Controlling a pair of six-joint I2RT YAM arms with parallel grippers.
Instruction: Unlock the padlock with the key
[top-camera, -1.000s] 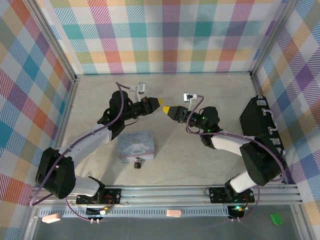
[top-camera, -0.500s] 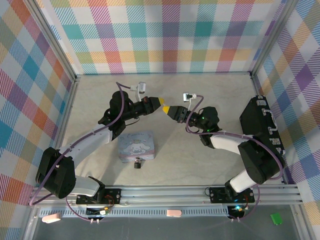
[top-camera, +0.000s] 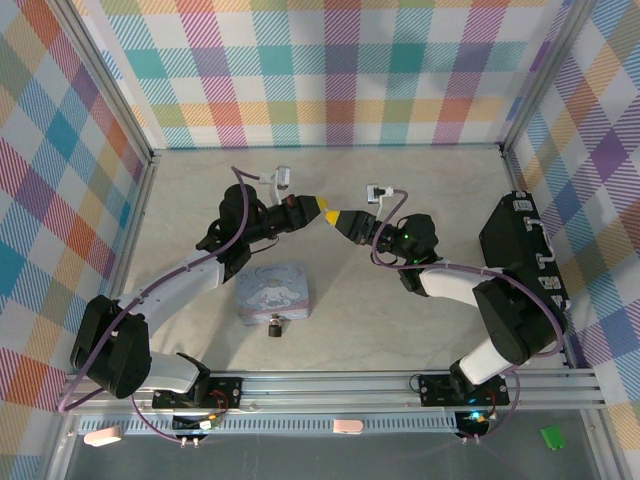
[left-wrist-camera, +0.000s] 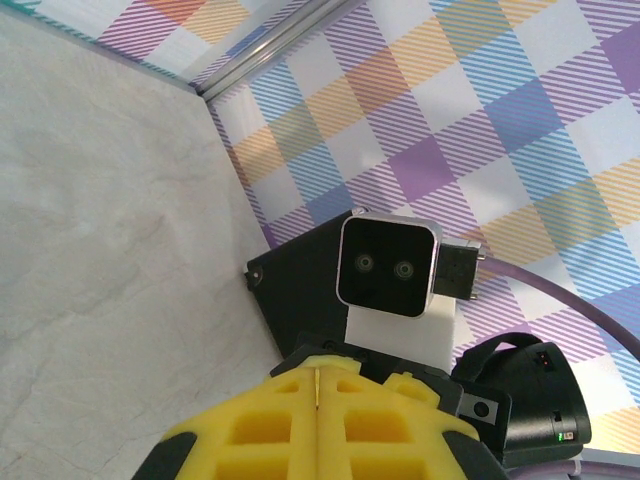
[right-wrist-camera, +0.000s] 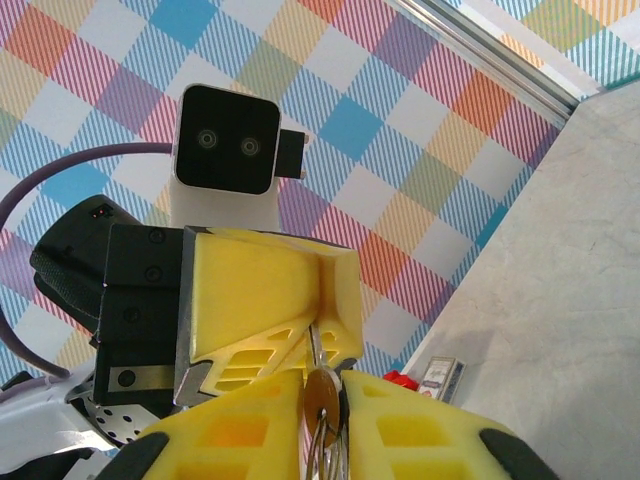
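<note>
Above the mottled surface (top-camera: 380, 312), past the tin box (top-camera: 273, 288):
My right end effector (top-camera: 336, 216) pinched the flat metal key (right-wrist-camera: 321, 388); my left end effector (top-camera: 320, 207) sat closed.

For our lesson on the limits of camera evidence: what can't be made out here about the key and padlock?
Blade tip: right wrist view, the key vanishes between the yellow fingers of the left gripper; whether they grip it is unclear.
Keyhole: top external view, the padlock is too small.
Left wrist view: its shut fingers hide the key.

pale table (top-camera: 400, 300), blue tin box (top-camera: 272, 288), padlock (top-camera: 274, 326), black case (top-camera: 522, 245)
</note>
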